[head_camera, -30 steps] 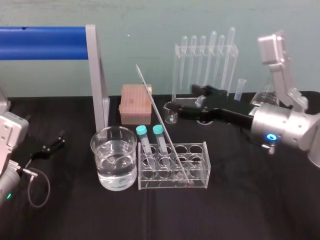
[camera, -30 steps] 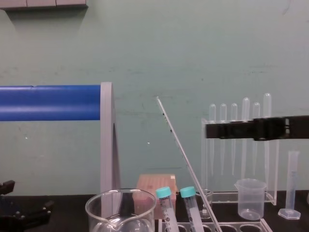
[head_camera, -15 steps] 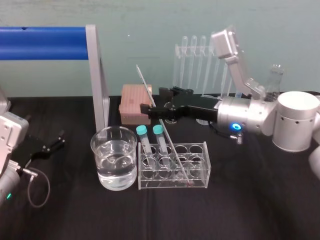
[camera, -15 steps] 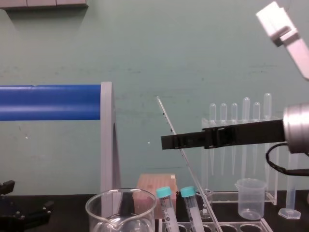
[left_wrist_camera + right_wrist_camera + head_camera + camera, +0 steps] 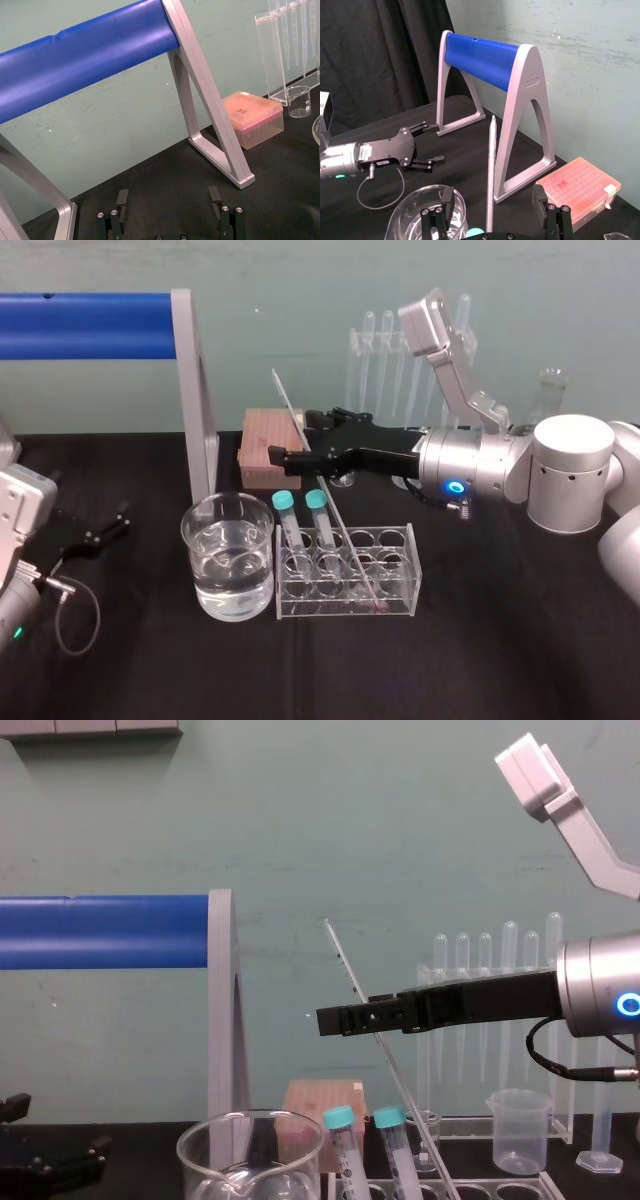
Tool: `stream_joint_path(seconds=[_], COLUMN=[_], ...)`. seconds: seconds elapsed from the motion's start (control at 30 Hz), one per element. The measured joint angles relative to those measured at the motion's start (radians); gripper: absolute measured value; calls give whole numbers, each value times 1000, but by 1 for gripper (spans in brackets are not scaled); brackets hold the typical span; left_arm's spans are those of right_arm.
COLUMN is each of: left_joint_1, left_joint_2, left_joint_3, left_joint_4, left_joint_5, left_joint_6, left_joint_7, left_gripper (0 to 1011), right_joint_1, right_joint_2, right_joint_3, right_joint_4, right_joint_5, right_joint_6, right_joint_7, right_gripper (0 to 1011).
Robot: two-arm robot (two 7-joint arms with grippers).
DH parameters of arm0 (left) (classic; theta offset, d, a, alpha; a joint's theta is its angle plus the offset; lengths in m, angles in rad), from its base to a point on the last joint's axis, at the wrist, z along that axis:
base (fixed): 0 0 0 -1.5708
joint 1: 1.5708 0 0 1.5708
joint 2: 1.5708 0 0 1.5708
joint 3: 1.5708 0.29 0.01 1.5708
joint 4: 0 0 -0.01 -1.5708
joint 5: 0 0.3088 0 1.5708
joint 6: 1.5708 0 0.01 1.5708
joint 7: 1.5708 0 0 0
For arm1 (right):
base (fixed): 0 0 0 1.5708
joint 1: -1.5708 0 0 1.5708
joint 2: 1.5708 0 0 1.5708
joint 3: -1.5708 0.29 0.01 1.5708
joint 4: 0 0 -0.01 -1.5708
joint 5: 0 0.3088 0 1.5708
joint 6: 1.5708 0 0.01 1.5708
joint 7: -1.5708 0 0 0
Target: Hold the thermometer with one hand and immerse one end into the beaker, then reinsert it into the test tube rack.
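The thermometer leans in the test tube rack, its top tilted toward the back left and its red tip low in the rack. My right gripper reaches in from the right at the rod's upper part. It is open, with the thermometer standing between the spread fingers and touching neither. From the side the right gripper crosses the thermometer. The beaker, part full of water, stands just left of the rack. My left gripper is held open above the table at far left.
A blue roller on a silver frame spans the back left. A pink tip box sits behind the beaker, beneath my right gripper. A pipette stand, a small plastic beaker and a flask stand at the back right.
My right arm swung left from in front of the pipette stand until its open fingers straddle the thermometer's upper part. The left arm and the thermometer stayed put.
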Motion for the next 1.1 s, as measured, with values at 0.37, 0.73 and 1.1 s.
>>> stream_joint_path(seconds=[0.37, 0.73, 1.1], left_joint_1=[0, 0, 0], left_joint_2=[0, 0, 0], left_joint_3=[0, 0, 0], left_joint_4=[0, 0, 0], left_joint_5=[0, 0, 0], left_joint_6=[0, 0, 0], left_joint_7=[0, 0, 0], left_gripper=[1008, 1008, 1008], right_joint_1=[-5, -7, -8], right_joint_2=[1, 2, 2], right_joint_3=[5, 8, 9], right_joint_4=[-4, -6, -7], right_joint_5=[4, 7, 8], right_joint_6=[5, 7, 8], right_joint_7=[-1, -1, -2], right_gripper=[841, 513, 151])
